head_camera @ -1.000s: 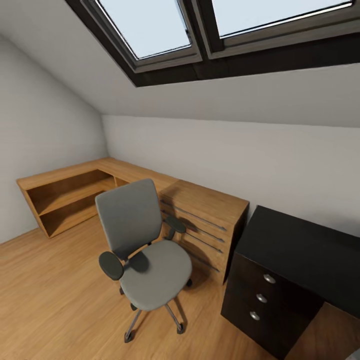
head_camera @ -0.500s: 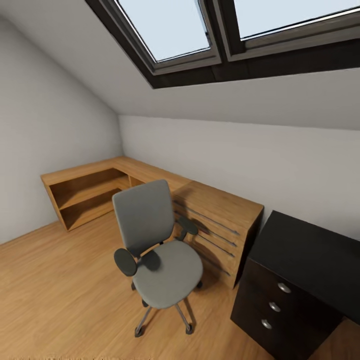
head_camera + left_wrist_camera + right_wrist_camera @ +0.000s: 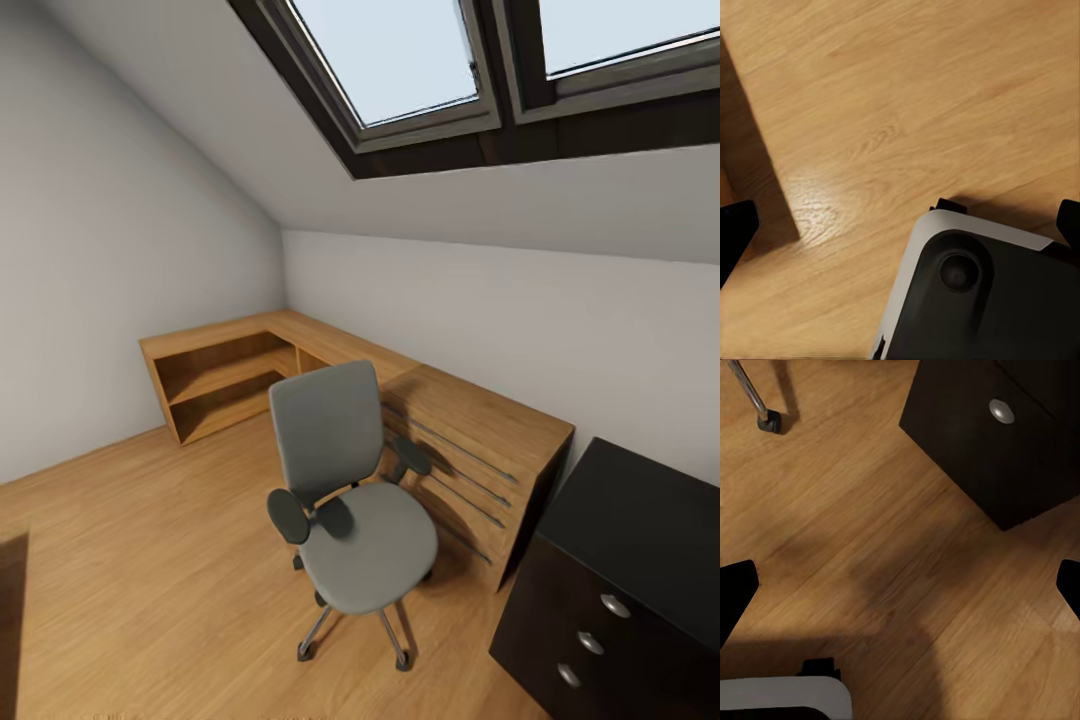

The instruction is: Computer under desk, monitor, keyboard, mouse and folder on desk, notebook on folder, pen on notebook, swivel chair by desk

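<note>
No readable text, label, brand, number or sign appeared on anything in the head or wrist views.

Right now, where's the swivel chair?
Head view, centre-right: the swivel chair stands on the wood floor, close in front of the slatted wooden cabinet, left of the black drawer unit.

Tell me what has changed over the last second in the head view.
The camera has turned left: the whole room slid to the right in the picture. More of the left wall shows, and less of the black drawer unit. Nothing in the room itself moved. The swivel chair stands as before against the wooden drawer chest, its seat bare, beside the low corner shelf. Nothing was gripped or released.
</note>
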